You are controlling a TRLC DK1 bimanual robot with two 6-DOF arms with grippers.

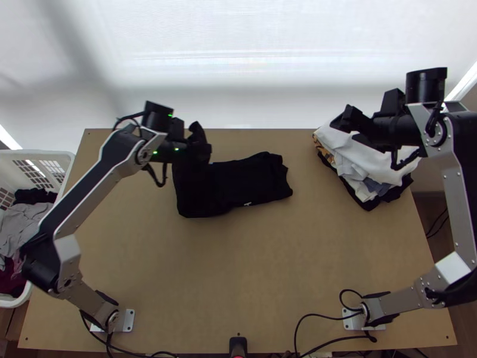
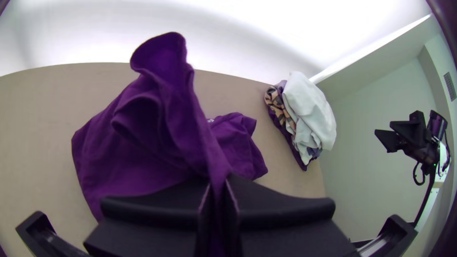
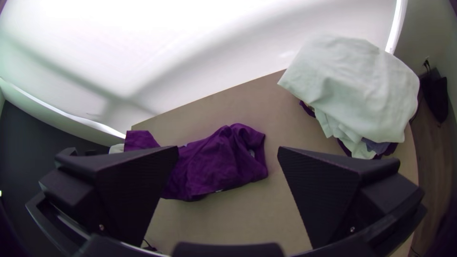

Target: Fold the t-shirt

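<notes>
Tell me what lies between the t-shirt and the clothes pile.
Only bare table lies between the t-shirt and the clothes pile; the top view shows it.

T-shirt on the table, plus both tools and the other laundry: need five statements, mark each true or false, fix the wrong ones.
1. The left tool is shut on the t-shirt. True.
2. The right tool also grips the t-shirt. False: it is open and holds nothing.
3. The t-shirt lies fully spread out flat. False: part is held up in the left tool, and the rest lies creased on the table.
4. A white cloth tops the clothes pile near the table's far right corner. True.
5. The white basket at the table's left side is empty. False: there are clothes in it.
</notes>
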